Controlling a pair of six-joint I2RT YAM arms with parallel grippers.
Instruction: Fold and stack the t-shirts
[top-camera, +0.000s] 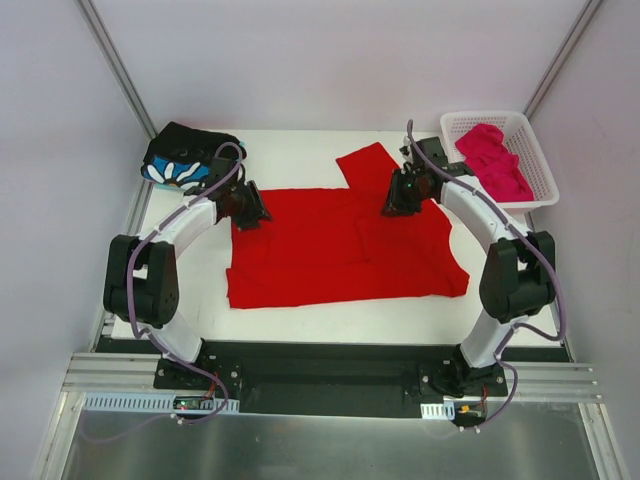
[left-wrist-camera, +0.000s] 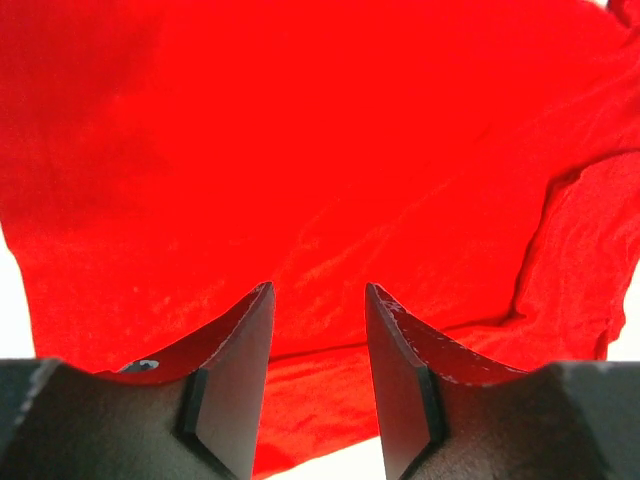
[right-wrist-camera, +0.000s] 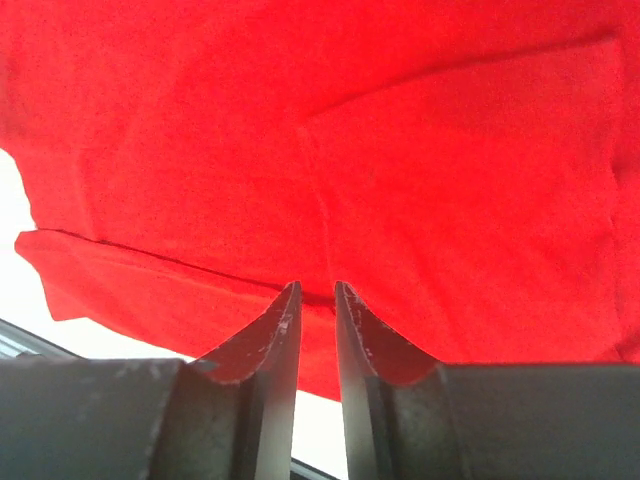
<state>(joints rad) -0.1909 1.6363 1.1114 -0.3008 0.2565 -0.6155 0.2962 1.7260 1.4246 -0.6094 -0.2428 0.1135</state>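
White table (top-camera: 300, 150), red t-shirt (top-camera: 340, 255) spread flat at centre; L gripper (left-wrist-camera: 318, 288) half open, R gripper (right-wrist-camera: 317, 286) barely parted, both empty over its far edge, so you should pinch matching corners evenly, fold slow.

White lattice basket (top-camera: 541, 162) on white table (top-camera: 300, 152), far right corner; pale walls (top-camera: 300, 60) around.

The red t-shirt (top-camera: 340, 245) covers the table's (top-camera: 300, 320) middle. Bare strips run along the near and far edges. The black flower-print t-shirt (top-camera: 185, 155) blocks the far left corner, the basket (top-camera: 535, 150) the far right.
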